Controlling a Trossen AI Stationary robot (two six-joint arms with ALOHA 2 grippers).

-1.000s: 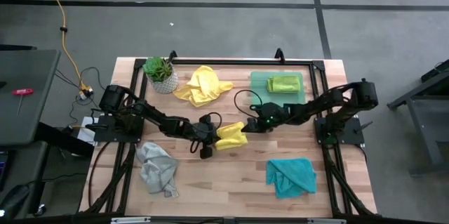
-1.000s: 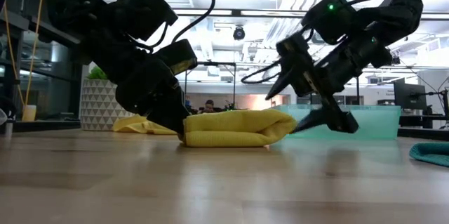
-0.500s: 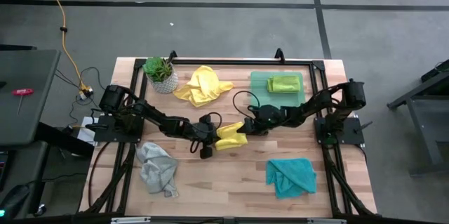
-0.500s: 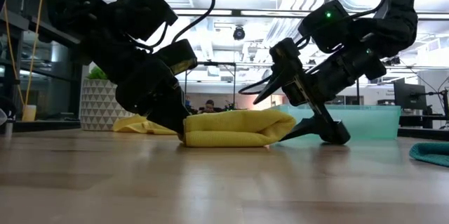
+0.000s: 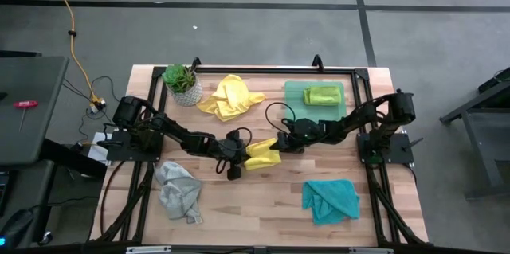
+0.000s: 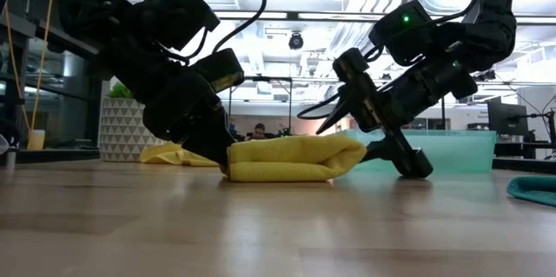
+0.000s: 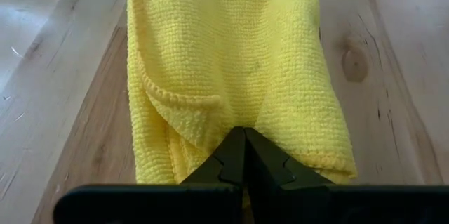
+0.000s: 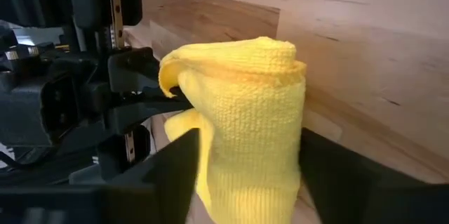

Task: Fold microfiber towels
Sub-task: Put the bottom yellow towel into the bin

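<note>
Both of your grippers meet at the folded yellow towel in the middle of the table.

Your table (image 5: 239, 206) carries a loose yellow towel (image 5: 229, 97) near the potted plant (image 5: 181, 83), a grey towel (image 5: 178, 189) at the near left, a teal towel (image 5: 329, 198) at the near right, and a lime green towel (image 5: 323, 95) folded in the translucent green tray (image 5: 293, 89). The folded yellow towel (image 6: 291, 159) lies flat at the centre. Your left gripper (image 7: 244, 155) has its fingers pressed together, pinching that towel's left edge. Your right gripper (image 8: 242, 175) sits at the towel's opposite end, its fingers (image 8: 168, 168) standing apart on either side of the fold, not yet clamped.
</note>
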